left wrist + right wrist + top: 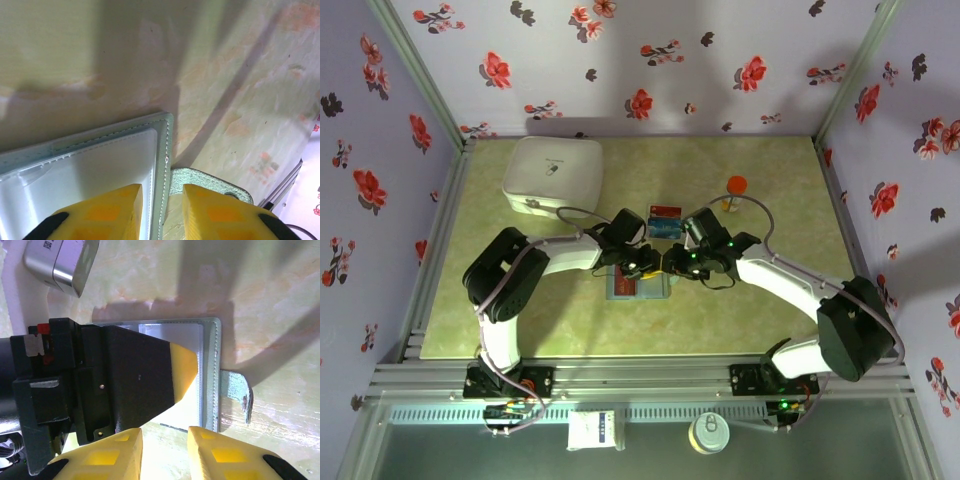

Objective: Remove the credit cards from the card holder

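The grey-blue card holder (pixel 650 290) lies open on the table under both grippers, and something red (pixel 623 287) shows in its left panel. Just behind it a red-orange credit card (pixel 665 211) and a blue one (pixel 664 229) lie loose on the table. My left gripper (pixel 161 192) is open; its yellow fingers stand either side of the holder's stitched edge (pixel 164 150), one over the clear pocket (pixel 100 165) and one over the small tab (pixel 210 182). My right gripper (pixel 165 437) is open over bare table just short of the card holder (pixel 210 365), with nothing between its fingers.
A white rounded box (pixel 552 175) stands at the back left. An orange-capped bottle (pixel 736 187) stands at the back right. The left gripper's black body (pixel 125 380) lies across the holder, close in front of my right fingers. The two gripper heads nearly touch at mid-table.
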